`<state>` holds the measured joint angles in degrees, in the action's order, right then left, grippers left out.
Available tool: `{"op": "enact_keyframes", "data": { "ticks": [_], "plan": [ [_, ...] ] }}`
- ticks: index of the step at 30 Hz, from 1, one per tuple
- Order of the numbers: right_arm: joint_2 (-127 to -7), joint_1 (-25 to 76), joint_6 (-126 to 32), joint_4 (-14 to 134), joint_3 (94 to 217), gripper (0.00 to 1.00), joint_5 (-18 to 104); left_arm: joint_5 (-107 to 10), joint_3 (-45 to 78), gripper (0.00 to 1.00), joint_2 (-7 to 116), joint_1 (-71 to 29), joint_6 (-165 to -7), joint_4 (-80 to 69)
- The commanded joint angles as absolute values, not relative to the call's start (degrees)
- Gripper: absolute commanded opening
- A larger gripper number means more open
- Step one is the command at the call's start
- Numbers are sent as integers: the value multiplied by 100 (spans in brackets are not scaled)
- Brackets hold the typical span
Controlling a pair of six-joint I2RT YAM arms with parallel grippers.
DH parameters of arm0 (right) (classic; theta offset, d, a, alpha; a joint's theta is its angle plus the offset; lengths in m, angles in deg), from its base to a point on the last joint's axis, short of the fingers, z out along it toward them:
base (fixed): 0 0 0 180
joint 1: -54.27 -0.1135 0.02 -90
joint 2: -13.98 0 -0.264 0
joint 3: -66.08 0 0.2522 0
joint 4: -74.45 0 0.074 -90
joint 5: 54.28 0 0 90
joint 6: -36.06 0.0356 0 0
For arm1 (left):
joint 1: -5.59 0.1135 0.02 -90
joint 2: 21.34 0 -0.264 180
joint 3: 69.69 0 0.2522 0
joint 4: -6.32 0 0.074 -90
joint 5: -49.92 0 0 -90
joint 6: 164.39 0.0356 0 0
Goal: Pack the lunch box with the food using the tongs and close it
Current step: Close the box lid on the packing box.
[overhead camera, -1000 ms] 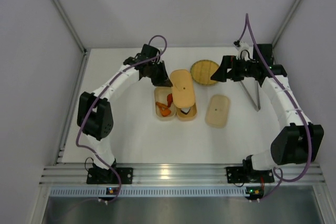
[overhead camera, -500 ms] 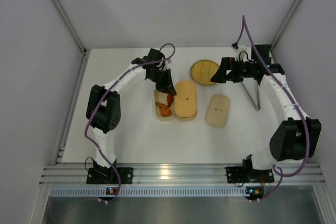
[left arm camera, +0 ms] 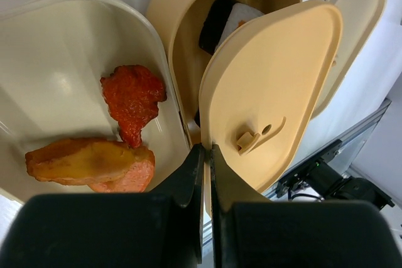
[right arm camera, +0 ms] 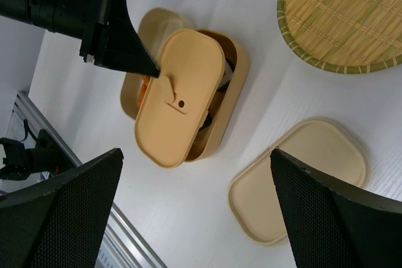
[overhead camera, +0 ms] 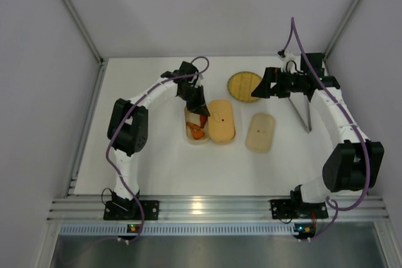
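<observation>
The lunch box is two oval tubs side by side. The cream tub (overhead camera: 190,134) holds orange-red food pieces (left arm camera: 132,95). In the tan tub (left arm camera: 188,42) lies a sushi roll (left arm camera: 226,20) with a black wrap. My left gripper (left arm camera: 206,155) is shut on the edge of a tan lid (left arm camera: 270,92), which it holds tilted over the tan tub, covering most of it (overhead camera: 221,120). My right gripper (overhead camera: 259,90) hangs open and empty beside the woven plate. The tongs (overhead camera: 304,117) lie on the table at the right, under the right arm.
A second, cream lid (overhead camera: 260,132) lies flat to the right of the box. The round woven plate (overhead camera: 245,86) sits behind it. Walls and frame posts close in the table at the back and both sides.
My left gripper has carried the tan lid towards the front and lowered it over the tan tub, so the sushi no longer shows from above. The right arm has barely moved.
</observation>
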<state>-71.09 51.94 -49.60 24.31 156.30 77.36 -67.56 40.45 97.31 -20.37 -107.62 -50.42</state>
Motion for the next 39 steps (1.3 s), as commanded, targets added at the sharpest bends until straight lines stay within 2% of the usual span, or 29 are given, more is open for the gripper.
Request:
{"op": "enact_keyframes", "data": {
  "ticks": [1, 10, 39],
  "plan": [
    [-7206, 5287, -4849, 2835, 15621, 99, 7869, -6706, 4181, 0, 9749, -2034, -11016, -4839],
    [-7276, 5295, -4717, 2967, 15595, 99, 7931, -6671, 3979, 0, 9591, -2043, -11297, -4313],
    [-7364, 5304, -4523, 3169, 15542, 99, 8098, -6777, 3645, 0, 9899, -1981, -11254, -4101]
  ]
}}
